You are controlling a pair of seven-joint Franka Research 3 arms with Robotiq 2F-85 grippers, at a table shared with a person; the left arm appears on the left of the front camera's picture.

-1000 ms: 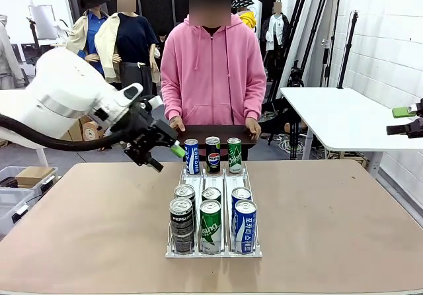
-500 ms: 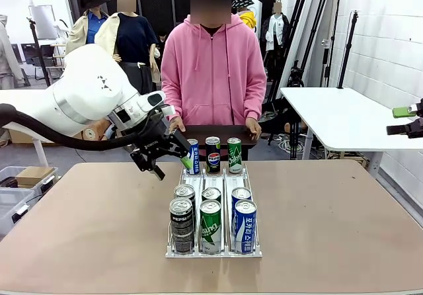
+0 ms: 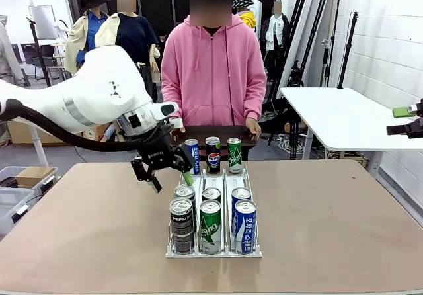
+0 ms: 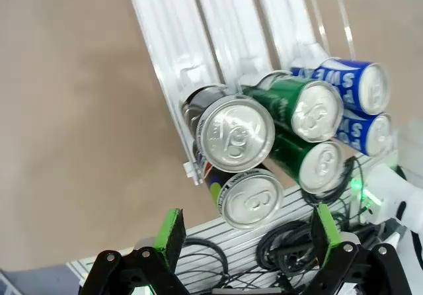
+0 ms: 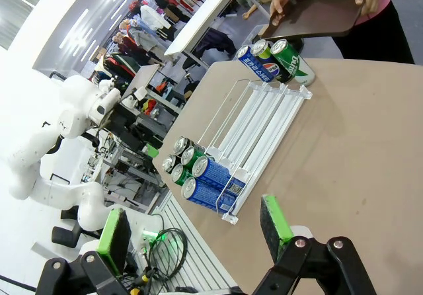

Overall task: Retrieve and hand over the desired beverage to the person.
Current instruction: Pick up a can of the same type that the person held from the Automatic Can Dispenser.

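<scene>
Early stage: the left arm's black gripper (image 3: 172,181) hovers, jaws apart, just above the black Pepsi cans (image 3: 181,221) at the near left of the clear plastic rack (image 4: 221,24). Nothing is grasped. The right gripper (image 5: 193,213) hangs open, well aside. The person in a pink hooded sweatshirt (image 3: 213,70) holds a dark tray (image 3: 211,133) across the table.

Claw (image 4: 248,221) spread wide above six cans (image 4: 234,133) in clear rack (image 4: 170,37)

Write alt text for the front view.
The left arm's open claw hangs over the can rack's left edge, just beyond six near cans. Behind three far cans, a person in pink holds a dark tray.
</scene>
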